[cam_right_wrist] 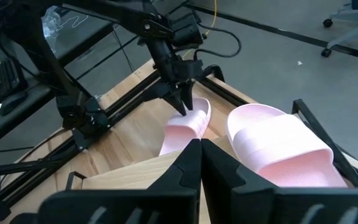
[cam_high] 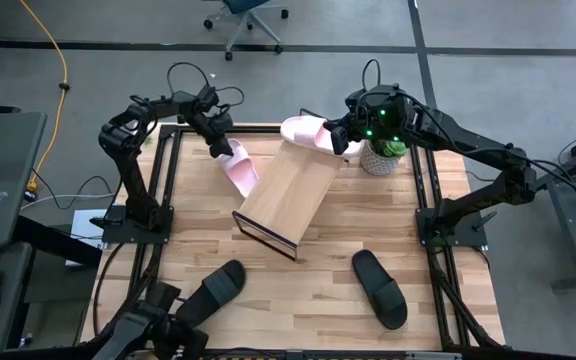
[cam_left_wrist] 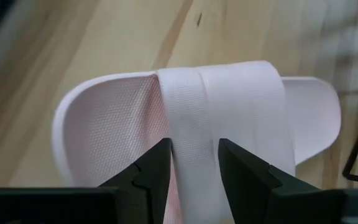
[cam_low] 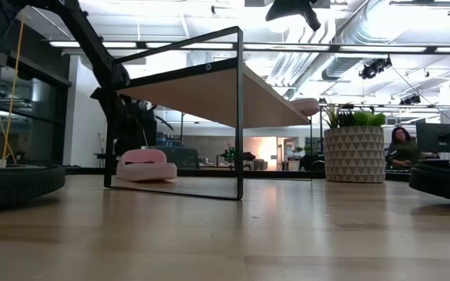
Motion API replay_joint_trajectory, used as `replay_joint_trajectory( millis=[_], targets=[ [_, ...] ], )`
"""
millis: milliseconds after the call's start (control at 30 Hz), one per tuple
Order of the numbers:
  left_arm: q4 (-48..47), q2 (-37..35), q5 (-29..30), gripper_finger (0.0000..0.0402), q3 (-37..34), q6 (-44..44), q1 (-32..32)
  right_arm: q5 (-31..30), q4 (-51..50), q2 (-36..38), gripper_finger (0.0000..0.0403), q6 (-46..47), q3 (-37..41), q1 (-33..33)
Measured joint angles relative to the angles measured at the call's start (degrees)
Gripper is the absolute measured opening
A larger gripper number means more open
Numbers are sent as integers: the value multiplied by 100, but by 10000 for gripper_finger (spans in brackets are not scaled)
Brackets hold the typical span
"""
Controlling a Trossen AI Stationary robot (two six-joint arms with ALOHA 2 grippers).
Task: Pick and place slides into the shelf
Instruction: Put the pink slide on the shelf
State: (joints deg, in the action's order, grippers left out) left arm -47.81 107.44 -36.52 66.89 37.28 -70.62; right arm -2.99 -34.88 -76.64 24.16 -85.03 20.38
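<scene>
Left pincer (cam_high: pixel 224 146) is down at the back-left of the tabletop (cam_high: pixel 338 215), fingers (cam_left_wrist: pixel 151 168) set apart w/ the strap of a pink slide (cam_high: pixel 239 167) between them; can't tell if they actually press it. That slide lies flat on the tabletop just beside the shelf's left edge, seen low in the low view too (cam_low: pixel 144 165).

Right pincer (cam_high: pixel 340 137) is at the high back end of the shelf (cam_high: pixel 290 187), fingers together, holding nothing. 2nd pink slide (cam_high: pixel 308 132) sits on the shelf's top end, just beside that pincer; in the right wrist view it lies (cam_right_wrist: pixel 284 149) next to the closed fingers (cam_right_wrist: pixel 188 168).

Shelf is slanted, on a thin black frame, running diagonally across mid tabletop.

2 black slides are on the front part of the tabletop, well apart: one front-left (cam_high: pixel 213 290), one front-right (cam_high: pixel 380 288).

Potted plant (cam_high: pixel 380 152) stands at the back right, near the right pincer.
</scene>
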Motion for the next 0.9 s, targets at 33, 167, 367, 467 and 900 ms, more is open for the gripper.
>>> replay_joint_trajectory(
  millis=[33,167,367,467,900],
  targets=[
    [-14,47,-11,124,0,-3,47,-1,-1,0,0,0,0,0],
    [-29,147,-22,124,2,-6,104,-2,-2,0,0,0,0,-2],
    [-79,144,-381,124,2,2,79,-2,-3,0,0,0,0,0],
    [-113,145,-547,124,0,15,97,-2,-4,0,0,-3,0,-2],
    [-340,147,-1009,124,0,289,89,-2,-4,0,0,-20,0,-1]
  ],
)
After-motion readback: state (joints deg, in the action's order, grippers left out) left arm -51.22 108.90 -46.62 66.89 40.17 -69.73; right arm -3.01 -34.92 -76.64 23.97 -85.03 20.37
